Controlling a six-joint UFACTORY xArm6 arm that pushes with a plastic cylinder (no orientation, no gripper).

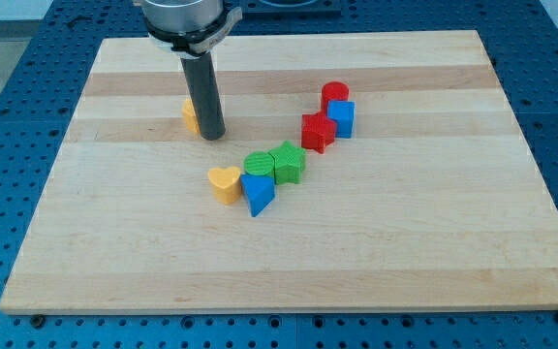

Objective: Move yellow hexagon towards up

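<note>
Pushing stage | my tip (211, 134) touches yellow hexagon (190, 115), sitting at its 4 o'clock, placed to shove it toward 12 | no fingers on rod | desk (405, 242)

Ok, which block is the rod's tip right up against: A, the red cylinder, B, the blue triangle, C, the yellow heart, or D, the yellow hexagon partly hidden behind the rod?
D: my tip sits against the yellow hexagon, which peeks out on the rod's left, while the yellow heart lies apart, lower in the view.
</note>
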